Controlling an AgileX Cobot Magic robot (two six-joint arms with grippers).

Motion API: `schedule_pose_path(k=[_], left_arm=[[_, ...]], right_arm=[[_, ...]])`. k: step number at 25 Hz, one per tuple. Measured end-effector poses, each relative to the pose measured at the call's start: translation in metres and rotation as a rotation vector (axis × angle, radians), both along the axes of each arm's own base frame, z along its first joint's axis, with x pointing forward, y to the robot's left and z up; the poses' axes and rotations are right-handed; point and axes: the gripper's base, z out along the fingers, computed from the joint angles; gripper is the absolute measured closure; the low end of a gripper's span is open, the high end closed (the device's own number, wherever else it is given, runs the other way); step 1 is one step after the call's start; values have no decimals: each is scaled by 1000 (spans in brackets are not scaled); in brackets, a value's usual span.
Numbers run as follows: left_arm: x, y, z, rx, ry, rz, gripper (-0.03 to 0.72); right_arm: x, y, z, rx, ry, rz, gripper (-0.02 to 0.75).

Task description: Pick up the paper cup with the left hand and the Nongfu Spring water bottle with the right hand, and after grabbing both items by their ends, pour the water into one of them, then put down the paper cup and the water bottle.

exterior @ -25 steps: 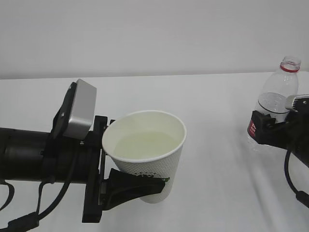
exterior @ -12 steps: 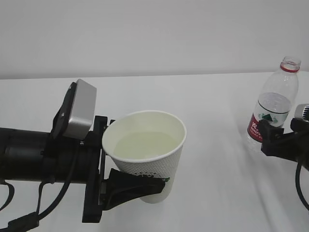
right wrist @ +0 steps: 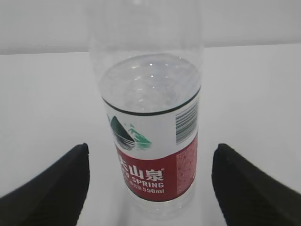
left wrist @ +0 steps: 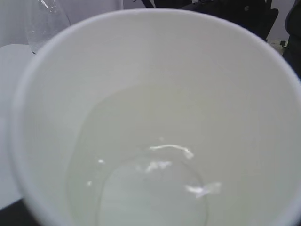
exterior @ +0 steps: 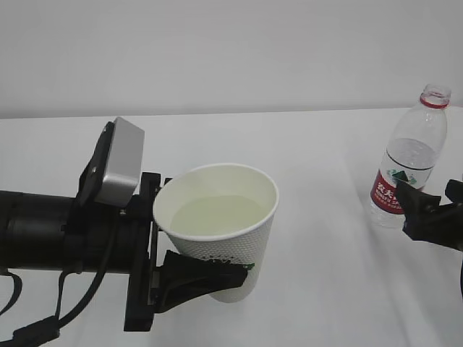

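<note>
Since a second ago the right pincer (exterior: pixel 432 211) has backed off toward 4 o'clock; the bottle now stands alone, upright and uncapped, on the tabletop (exterior: pixel 333 238) at the 3 o'clock edge of the exterior view. The cup (exterior: pixel 221 228) and the left pincer (exterior: pixel 181 271) have not shifted.

The cup sits low and centre in that view, tilted a little toward the camera, off the tabletop as far as I can judge. A pale pool of water (left wrist: pixel 141 174) lies in its bottom, and the bottle is only partly full, its water line just above the red label (right wrist: pixel 155 172).

My reading is that the pour is done and the bottle has been put down. What is left is to lower the cup, level it, release it and draw the left arm away.

The left pincer is pinching the cup near its base, one black finger (exterior: pixel 199 278) pressed against the lower wall at 7 o'clock of the cup. The right pincer stands spread wide and empty: in its wrist view the two fingers (right wrist: pixel 51 188) flank the bottle at 8 and 4 o'clock with clear gaps on both sides, touching nothing.
</note>
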Motion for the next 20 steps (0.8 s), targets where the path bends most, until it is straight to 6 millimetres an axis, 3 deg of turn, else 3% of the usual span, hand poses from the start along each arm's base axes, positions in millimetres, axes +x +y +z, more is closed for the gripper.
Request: schedule_pose_path(k=[9,20], left_arm=[[2,0,1,-12,7,21,160],[7,1,1,-14,25,89,160]], right_arm=[[-13,2,9,27,-20,37,132],[-15,4,9,37,-18,59,141]])
